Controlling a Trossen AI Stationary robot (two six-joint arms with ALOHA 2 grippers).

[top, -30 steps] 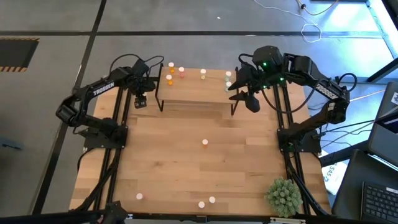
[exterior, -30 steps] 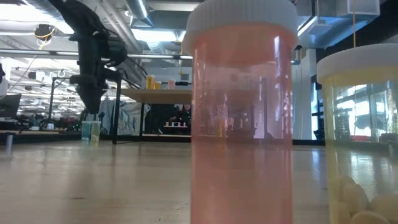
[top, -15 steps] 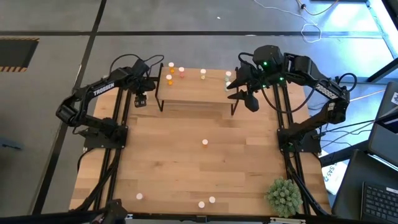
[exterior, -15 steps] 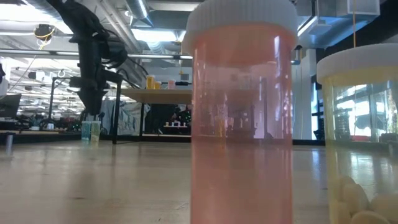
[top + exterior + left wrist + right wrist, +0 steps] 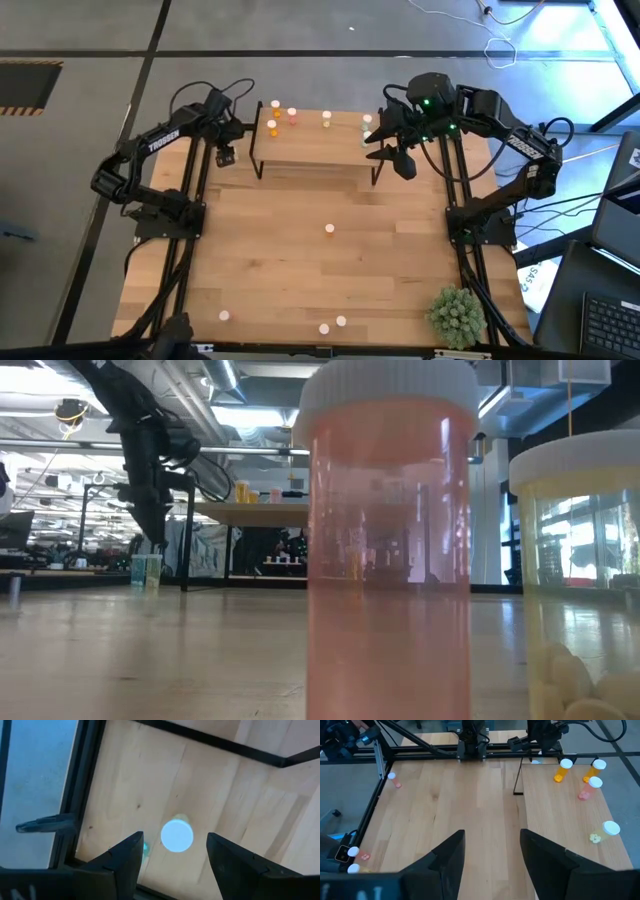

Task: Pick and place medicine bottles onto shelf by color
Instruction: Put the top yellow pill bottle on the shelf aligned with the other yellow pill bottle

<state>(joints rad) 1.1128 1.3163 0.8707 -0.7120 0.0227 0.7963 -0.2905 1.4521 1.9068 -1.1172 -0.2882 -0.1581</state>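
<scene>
Right now, a small bottle [image 5: 176, 835] with a white cap is seen standing on the table [image 5: 300, 270], just beside the shelf [image 5: 310, 143] at its left end. It sits right under the left gripper [image 5: 172, 851], between the two spread fingers, and is not touched yet. To do this step well, the gripper should be brought straight down so the cap stays in the middle, and the fingers should be closed softly. The bottle could be tipped if one finger bumps it first. Orange, pink and yellow bottles are already placed on the shelf. The right gripper [image 5: 392, 152] is held open near the shelf's other end.
</scene>
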